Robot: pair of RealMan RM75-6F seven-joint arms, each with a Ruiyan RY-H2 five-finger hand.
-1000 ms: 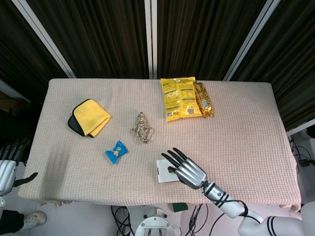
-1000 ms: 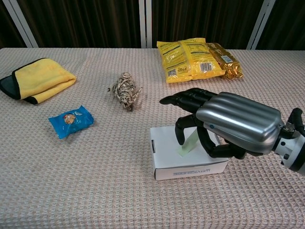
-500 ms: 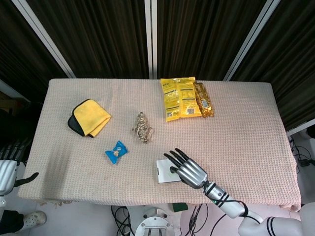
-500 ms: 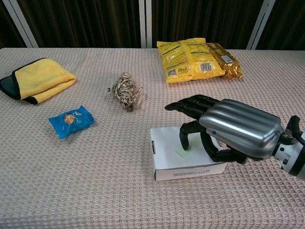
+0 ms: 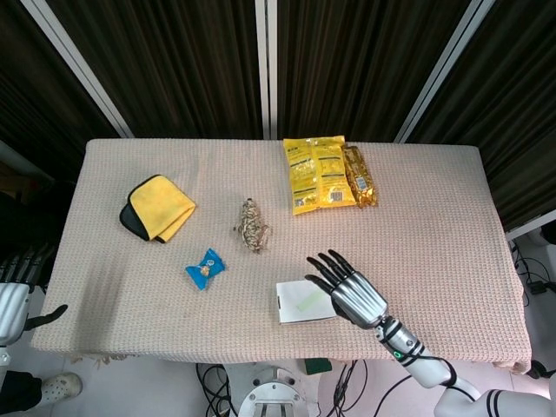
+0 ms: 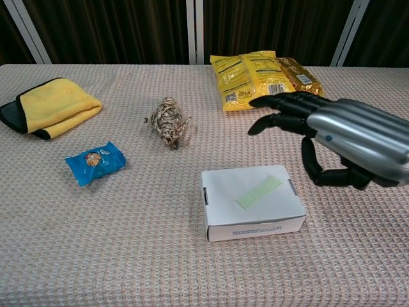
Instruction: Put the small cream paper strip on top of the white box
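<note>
The white box (image 6: 252, 203) (image 5: 303, 301) sits near the table's front edge, right of centre. A small cream paper strip (image 6: 259, 192) (image 5: 310, 301) lies flat and diagonal on the box's top, touched by nothing. My right hand (image 6: 342, 138) (image 5: 351, 287) hovers to the right of the box with its fingers spread and empty, clear of the strip. My left hand (image 5: 12, 294) hangs off the table's left edge, low in the head view, its fingers only partly visible.
A blue snack packet (image 6: 94, 162) lies left of the box, a twine bundle (image 6: 169, 121) beyond it. A folded yellow cloth (image 6: 52, 107) sits far left. Yellow and gold snack bags (image 6: 264, 79) lie at the back right.
My right hand let go of the cream strip, which now lies flat on the box, and moved up and to the right, away from the box.
</note>
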